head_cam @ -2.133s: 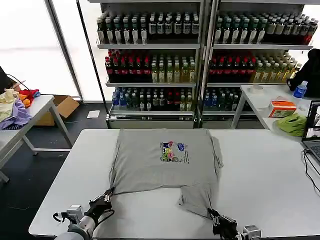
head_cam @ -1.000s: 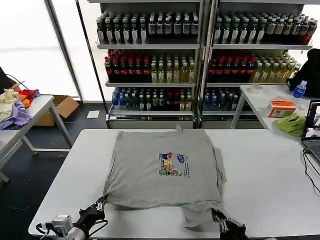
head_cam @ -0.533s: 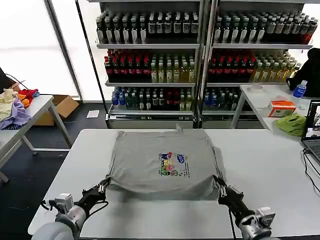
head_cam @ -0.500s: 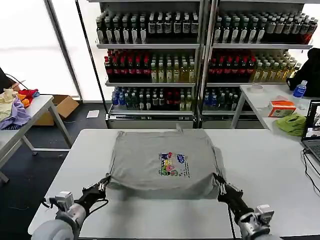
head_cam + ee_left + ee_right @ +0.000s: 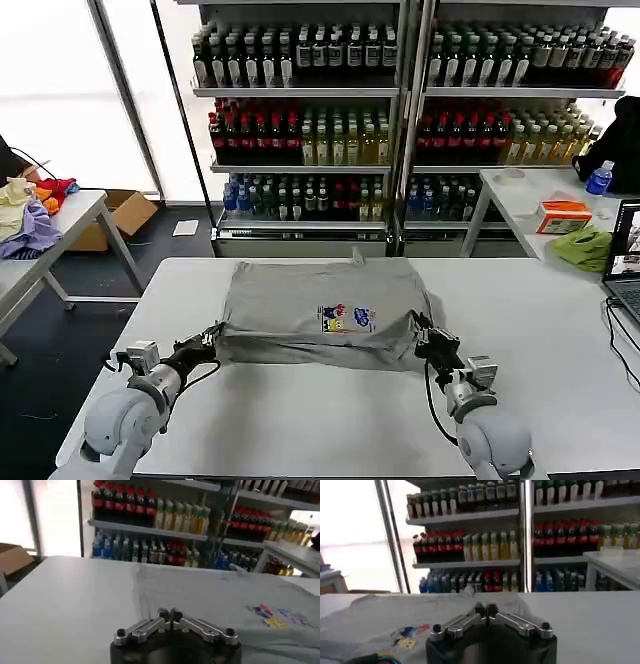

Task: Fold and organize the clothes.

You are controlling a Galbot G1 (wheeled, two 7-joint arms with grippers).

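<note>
A light grey short-sleeved shirt [image 5: 320,305] with a small multicoloured chest print [image 5: 347,319] lies across the far half of the white table [image 5: 300,420]. Its near edge is raised and doubled back over itself. My left gripper [image 5: 211,338] is shut on the shirt's near left corner, and my right gripper [image 5: 421,336] is shut on the near right corner. In the left wrist view the left gripper [image 5: 170,614] has its fingertips pressed together, with the shirt [image 5: 225,592] spreading beyond. In the right wrist view the right gripper [image 5: 485,610] is likewise closed beside the shirt [image 5: 375,620].
Shelves of bottles [image 5: 320,130] stand behind the table. A side table at the left holds a colourful fabric heap [image 5: 28,215]. At the right are a green cloth [image 5: 585,247], an orange box [image 5: 564,216] and a laptop [image 5: 627,262]. Bare tabletop lies in front of the shirt.
Both grippers pulled the shirt's lower edge toward the front edge, then carried it up and away toward the shelves, so the shirt now looks much shorter.
</note>
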